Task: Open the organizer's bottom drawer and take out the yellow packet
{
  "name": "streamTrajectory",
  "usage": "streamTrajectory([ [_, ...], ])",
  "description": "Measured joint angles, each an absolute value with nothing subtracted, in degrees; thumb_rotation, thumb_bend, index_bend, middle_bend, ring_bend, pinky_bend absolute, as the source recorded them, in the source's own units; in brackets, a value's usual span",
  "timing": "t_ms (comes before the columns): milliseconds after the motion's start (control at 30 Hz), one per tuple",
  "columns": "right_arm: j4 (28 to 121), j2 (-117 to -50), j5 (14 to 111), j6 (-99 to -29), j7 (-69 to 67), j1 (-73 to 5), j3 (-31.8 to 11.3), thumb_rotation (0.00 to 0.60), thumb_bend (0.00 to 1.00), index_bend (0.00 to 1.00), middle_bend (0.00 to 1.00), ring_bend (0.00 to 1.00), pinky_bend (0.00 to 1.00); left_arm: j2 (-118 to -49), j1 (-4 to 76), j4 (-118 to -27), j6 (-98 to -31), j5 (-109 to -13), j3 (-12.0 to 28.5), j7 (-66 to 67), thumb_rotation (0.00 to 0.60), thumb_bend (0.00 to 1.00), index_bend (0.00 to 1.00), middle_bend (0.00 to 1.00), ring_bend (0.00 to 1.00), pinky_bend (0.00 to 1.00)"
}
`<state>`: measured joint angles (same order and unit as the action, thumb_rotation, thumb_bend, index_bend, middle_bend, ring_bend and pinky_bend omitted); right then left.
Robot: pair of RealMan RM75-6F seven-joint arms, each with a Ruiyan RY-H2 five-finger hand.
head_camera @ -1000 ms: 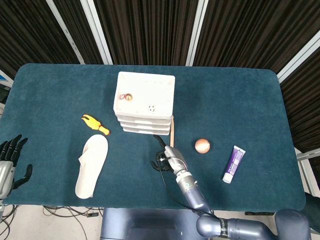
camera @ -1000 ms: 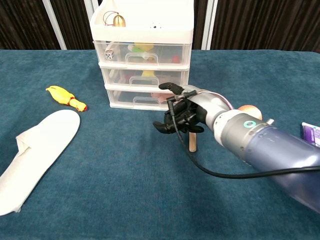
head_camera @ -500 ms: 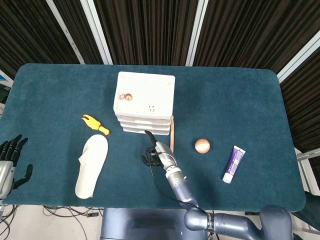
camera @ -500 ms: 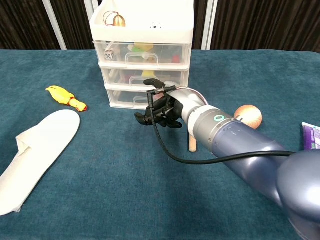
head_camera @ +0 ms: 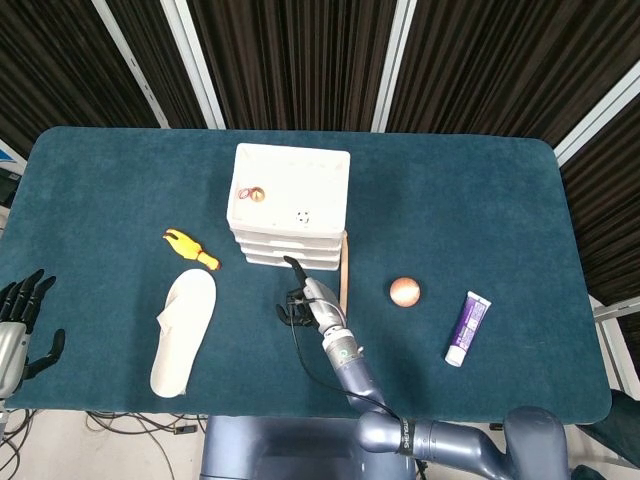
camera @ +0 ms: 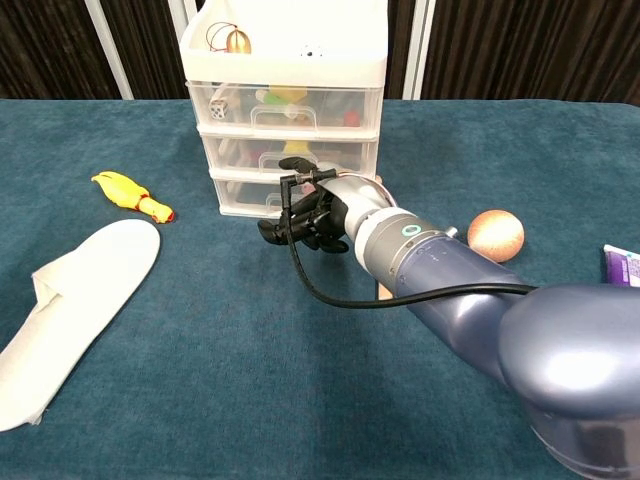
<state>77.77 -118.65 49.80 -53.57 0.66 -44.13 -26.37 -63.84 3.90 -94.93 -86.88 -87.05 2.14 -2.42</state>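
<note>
At the far left edge of the head view the left hand [head_camera: 20, 310] hangs off the table [head_camera: 120, 160] with its fingers spread and nothing in them, idle and well apart from the work. Moving right, a white slipper [camera: 70, 300] lies flat near the front edge, and a yellow rubber chicken [camera: 130, 193] lies just behind it; neither bears on the task. In the middle stands the white organizer [camera: 285, 70], three clear-fronted drawers stacked under an open top tray that carries a small bell on a red ring [camera: 235, 40] and a tiny white piece. All three drawers are shut: the top one shows a die and something yellow, the middle one more yellow and pink, and the bottom drawer [camera: 245, 193] is half hidden, so the yellow packet cannot be made out inside it for certain. The right hand [camera: 305, 205] sits right at the bottom drawer's front, fingers curled inward toward the handle, presumably to hook it; whether they are actually touching it, or closed on anything, I cannot tell. A wooden stick [head_camera: 344, 268] lies along the organizer's right side, then an orange ball [camera: 496, 234], and furthest right a purple tube [head_camera: 467, 327].
</note>
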Motion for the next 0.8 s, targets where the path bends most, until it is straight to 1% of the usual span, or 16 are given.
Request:
streamTrajectory([
  [433,72.2,-121.4,50.5,-52.5,-3.1,-46.1,-28.3,0.600,0.47,0.00,0.78,0.83,0.99,-63.7,4.0,-95.0,-86.7,-86.7,2.3,-2.7,0.600,0.47,0.03,0.00,0.00,0.00],
  [800,69.9,-122.4,50.7,-51.4,-4.2,-47.5,-29.0,0.600,0.47,0.00,0.78,0.83,0.99,-63.7,3.9,-94.9,-86.7,-86.6,2.3,-2.7,0.600,0.47,0.03,0.00,0.00,0.00],
])
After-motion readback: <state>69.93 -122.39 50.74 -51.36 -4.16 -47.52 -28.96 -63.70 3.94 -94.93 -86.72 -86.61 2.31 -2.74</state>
